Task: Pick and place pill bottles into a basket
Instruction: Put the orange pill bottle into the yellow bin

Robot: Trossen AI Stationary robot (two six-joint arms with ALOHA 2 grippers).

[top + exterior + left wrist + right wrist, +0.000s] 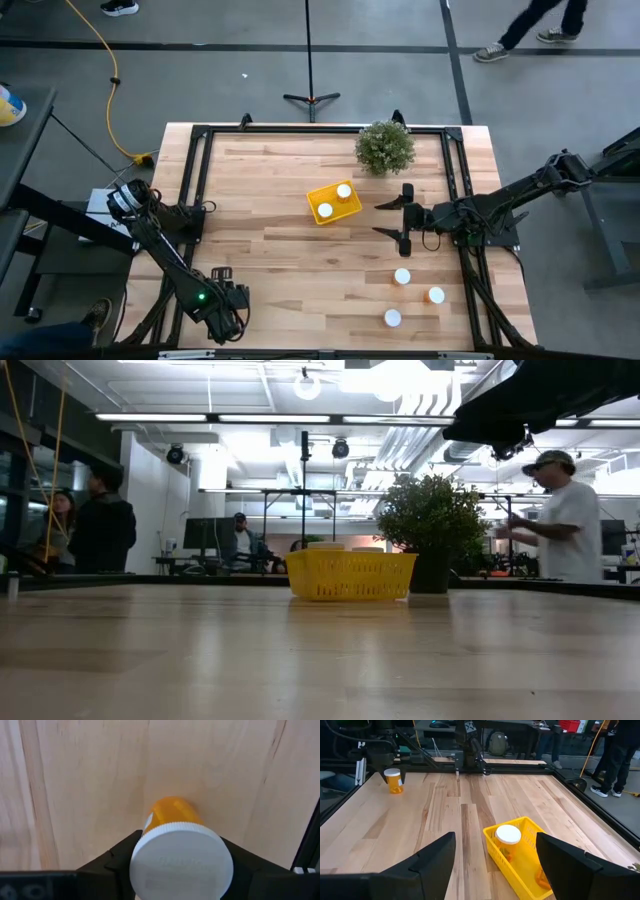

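Gripping one pill bottle (176, 857) at the table's near-left corner, left gripper (228, 318) clamped on it, wide bare wood (270, 250) up to the yellow basket (333, 203), right gripper (402, 215) spread open just right of it, three bottles (402, 276) near the right rail.

Two white-capped pill bottles (334, 200) stand in the yellow basket (316, 196); three (402, 276) stand apart.
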